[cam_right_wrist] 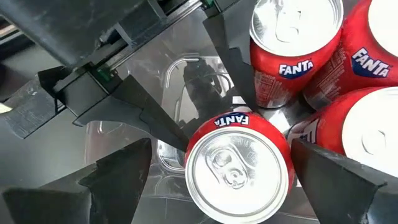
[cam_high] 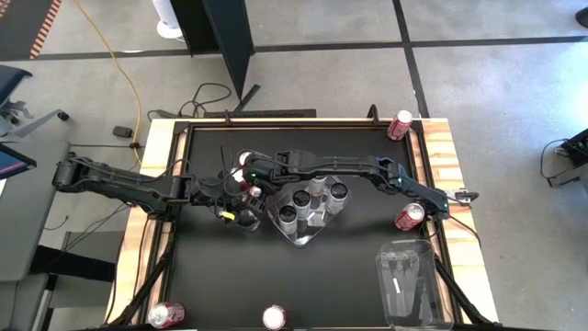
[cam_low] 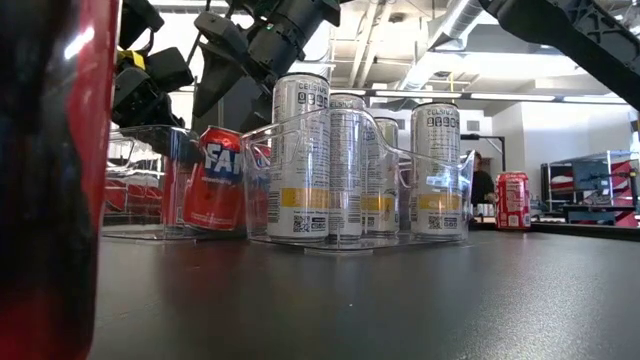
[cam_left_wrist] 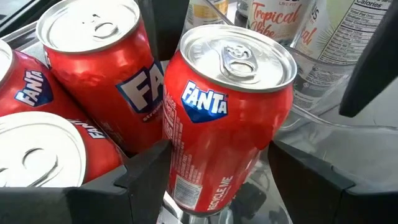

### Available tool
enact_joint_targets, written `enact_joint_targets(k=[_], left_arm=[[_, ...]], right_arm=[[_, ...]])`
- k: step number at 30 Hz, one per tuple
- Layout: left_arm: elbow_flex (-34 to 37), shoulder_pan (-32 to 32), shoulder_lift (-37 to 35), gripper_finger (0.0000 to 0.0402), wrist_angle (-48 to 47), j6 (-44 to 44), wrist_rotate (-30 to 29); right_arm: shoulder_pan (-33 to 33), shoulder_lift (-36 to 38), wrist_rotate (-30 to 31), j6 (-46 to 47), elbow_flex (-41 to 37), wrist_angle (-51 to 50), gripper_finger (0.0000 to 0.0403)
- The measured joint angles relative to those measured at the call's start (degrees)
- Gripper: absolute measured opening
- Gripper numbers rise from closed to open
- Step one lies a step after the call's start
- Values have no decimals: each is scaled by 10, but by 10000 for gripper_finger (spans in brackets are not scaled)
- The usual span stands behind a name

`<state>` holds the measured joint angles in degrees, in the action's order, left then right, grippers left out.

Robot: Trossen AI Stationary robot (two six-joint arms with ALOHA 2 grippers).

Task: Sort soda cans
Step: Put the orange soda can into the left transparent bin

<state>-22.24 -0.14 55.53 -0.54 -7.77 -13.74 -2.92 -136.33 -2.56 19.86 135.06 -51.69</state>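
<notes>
Two pincers meet over one upright red can [cam_left_wrist: 227, 118] among red cans in a clear tray [cam_low: 140, 185]: left pincer [cam_left_wrist: 217, 180] clamped on its sides, right pincer [cam_right_wrist: 217, 168] spread wide above it.

- Red soda cans standing loose on the bench: four, one at the far right corner [cam_high: 400, 124], one at the right edge [cam_high: 410, 217], two at the near edge [cam_high: 166, 315] [cam_high: 274, 318].
- Red cans [cam_left_wrist: 93, 68] grouped at the centre: four in the left wrist view.
- Silver-grey cans [cam_high: 317, 189] in the middle tray: four counted from above.
- Clear trays: three, the red cans' tray [cam_low: 140, 180], the middle one [cam_high: 303, 234], one near the right [cam_high: 409, 285].
</notes>
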Motion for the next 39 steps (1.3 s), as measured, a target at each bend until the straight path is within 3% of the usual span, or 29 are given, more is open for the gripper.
enact_joint_targets(k=[15,19,24,34,39], left_arm=[[0,2,0,261,-2,0,0],[0,2,0,261,-1,0,0],[-1,2,0,261,-1,0,0],[-1,2,0,261,-2,0,0],[-1,2,0,261,-3,0,0]], right_arm=[[21,49,89,-20,0,-8,399],[32,50,110,-19,0,-26,383],[44,50,144,-19,0,-33,297],[35,37,150,11,-7,-35,23],[31,40,151,15,-15,-21,20]])
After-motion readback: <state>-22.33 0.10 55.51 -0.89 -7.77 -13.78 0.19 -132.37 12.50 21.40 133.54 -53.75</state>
